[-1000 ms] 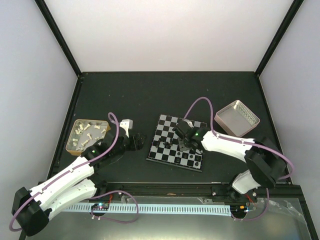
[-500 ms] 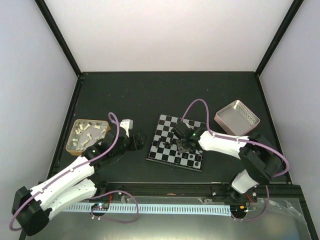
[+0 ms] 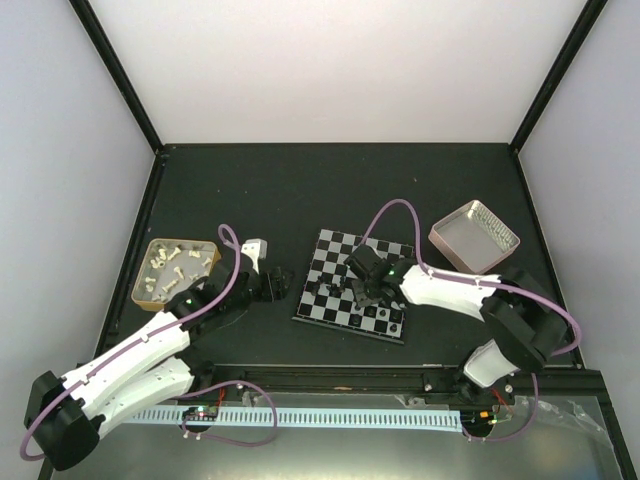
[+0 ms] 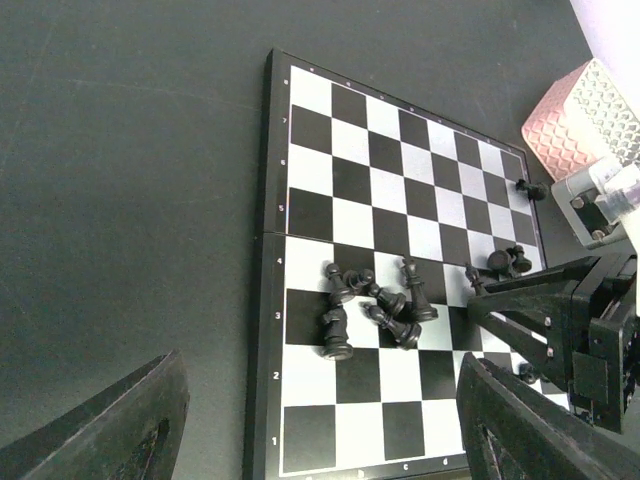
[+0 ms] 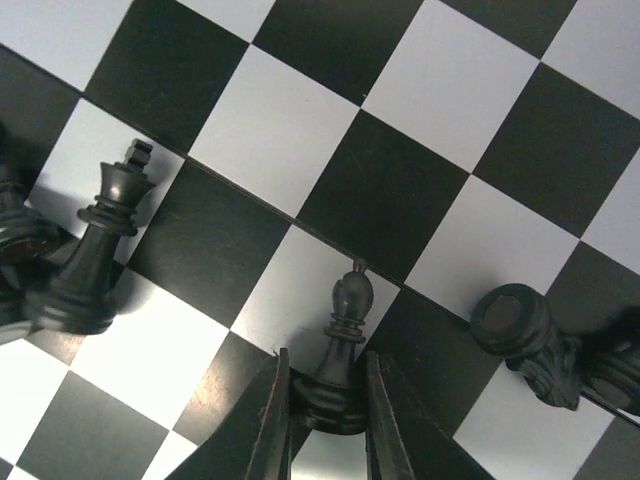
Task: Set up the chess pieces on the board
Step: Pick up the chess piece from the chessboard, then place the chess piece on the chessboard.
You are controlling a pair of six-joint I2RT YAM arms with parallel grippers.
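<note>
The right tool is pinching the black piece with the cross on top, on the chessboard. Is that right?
Not quite. The right tool is pinching the bishop, the black piece with the round pointed head, on the board. The cross-topped piece stands free beside it. The right wrist view shows this.

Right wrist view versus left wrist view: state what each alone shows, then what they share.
Right wrist only: the right pincer closed on the base of an upright black piece. Left wrist only: the whole board, the pink tray, dark table, the open left pincer. Both: checkered squares carrying black chess pieces.
</note>
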